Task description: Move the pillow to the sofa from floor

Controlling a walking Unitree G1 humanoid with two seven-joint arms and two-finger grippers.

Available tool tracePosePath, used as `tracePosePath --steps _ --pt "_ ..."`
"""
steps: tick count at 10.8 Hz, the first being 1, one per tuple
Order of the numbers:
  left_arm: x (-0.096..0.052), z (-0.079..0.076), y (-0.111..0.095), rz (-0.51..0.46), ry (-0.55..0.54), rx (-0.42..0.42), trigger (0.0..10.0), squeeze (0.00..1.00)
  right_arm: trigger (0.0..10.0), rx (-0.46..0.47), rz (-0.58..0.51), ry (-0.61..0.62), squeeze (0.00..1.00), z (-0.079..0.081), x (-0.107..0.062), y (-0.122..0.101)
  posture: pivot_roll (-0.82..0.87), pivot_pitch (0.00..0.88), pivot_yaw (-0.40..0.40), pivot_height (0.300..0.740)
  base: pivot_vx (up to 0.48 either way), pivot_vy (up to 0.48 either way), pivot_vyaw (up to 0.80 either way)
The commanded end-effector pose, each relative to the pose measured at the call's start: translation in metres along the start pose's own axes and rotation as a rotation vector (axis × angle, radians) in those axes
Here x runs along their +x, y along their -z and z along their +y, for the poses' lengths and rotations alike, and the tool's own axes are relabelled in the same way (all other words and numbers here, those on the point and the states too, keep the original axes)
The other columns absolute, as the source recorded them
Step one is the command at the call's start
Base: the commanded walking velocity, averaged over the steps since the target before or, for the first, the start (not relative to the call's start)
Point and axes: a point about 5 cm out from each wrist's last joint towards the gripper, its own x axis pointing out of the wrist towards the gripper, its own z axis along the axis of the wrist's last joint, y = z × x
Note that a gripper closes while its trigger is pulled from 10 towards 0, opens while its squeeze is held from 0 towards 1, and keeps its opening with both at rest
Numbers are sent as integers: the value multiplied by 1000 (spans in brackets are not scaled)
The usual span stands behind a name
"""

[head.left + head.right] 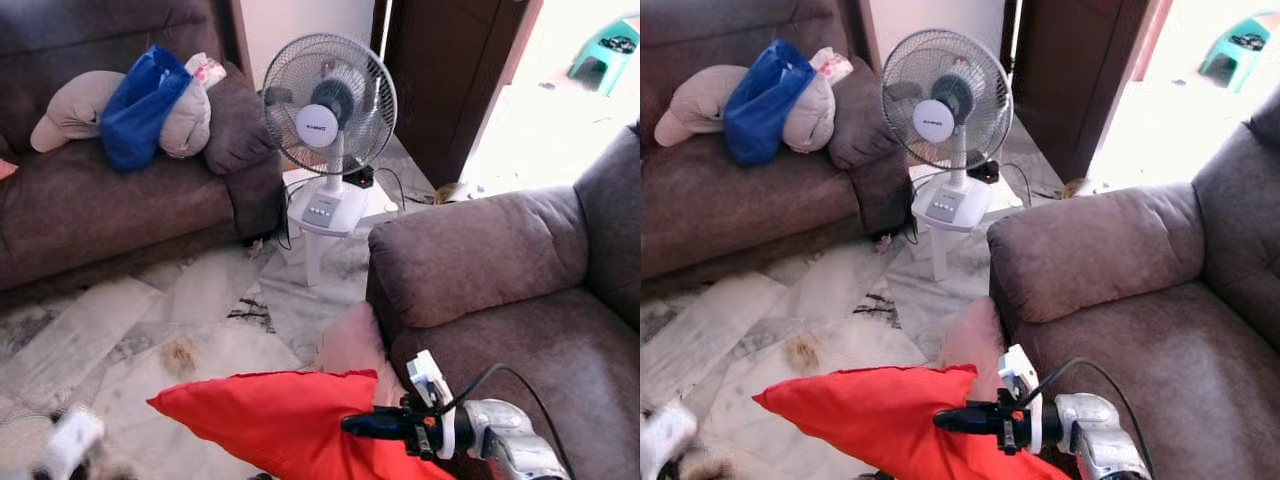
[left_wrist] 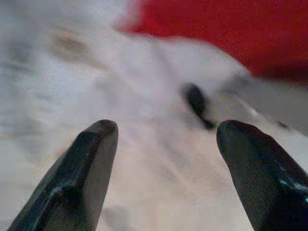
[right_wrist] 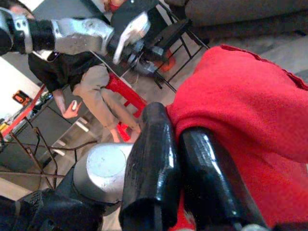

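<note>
Holding the red pillow [image 1: 270, 415] above the floor [image 1: 130, 320] beside the sofa [image 1: 520, 300], right gripper [image 3: 180, 144] fingers clenched on its edge, left gripper [image 2: 163, 144] fingers spread apart.

Daylight pours in through the open doorway [image 1: 560, 110] at the upper right and burns it out to near white, with glare spreading over the pale floor [image 1: 130, 330]. The brown sofa [image 1: 100, 200] at the far left sits dimmer. Both eye views are fairly sharp, smeared only at the lower left corner. The left wrist view is heavily motion-blurred; the right wrist view is evenly lit, its nearest parts soft.
</note>
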Motion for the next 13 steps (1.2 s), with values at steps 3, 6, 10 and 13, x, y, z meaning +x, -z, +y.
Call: tracePosePath --steps 3,6,10,13 --pt "17 5 -12 -179 -325 -278 10000 0 10000 -72 -50 -64 0 4 9 -16 179 128 8 740 0 0 0" --pt "36 -4 -12 -323 -564 -828 10000 0 10000 -72 -46 -57 0 3 8 -17 165 121 1 740 0 0 0" --pt "60 -27 -28 -477 -515 -1260 10000 0 10000 -72 -41 -52 0 3 7 -18 149 123 -11 740 0 0 0" --pt "64 -30 -25 -499 -508 -1456 10000 0 10000 -71 -32 -44 0 4 3 -18 136 130 -17 740 0 0 0"
